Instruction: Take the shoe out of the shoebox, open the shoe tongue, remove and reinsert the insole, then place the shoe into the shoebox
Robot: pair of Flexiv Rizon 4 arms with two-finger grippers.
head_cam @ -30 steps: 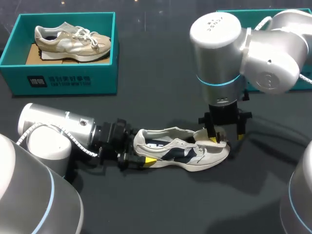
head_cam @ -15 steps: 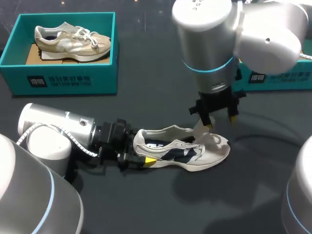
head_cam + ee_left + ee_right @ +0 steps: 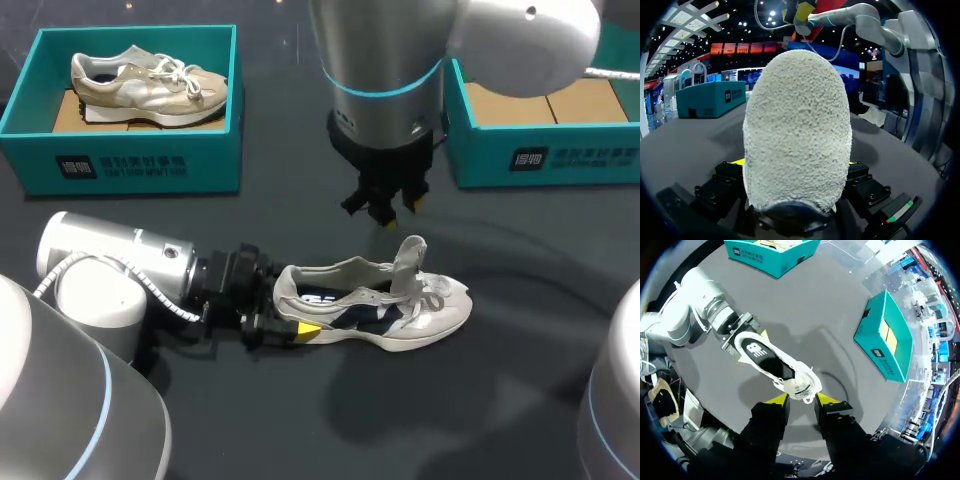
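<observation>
While white shoe out on table, beige shoe inside left shoebox

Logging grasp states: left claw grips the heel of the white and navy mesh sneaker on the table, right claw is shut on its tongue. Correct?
No. The head view shows the right claw partly open above the white and navy mesh sneaker, touching nothing. The left claw does grip its heel.

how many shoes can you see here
2. A beige shoe lies in the teal shoebox at the far left. A white and navy shoe lies on the table, heel held in the left gripper. The right arm hides part of the other shoebox, so another may be hidden.
</observation>
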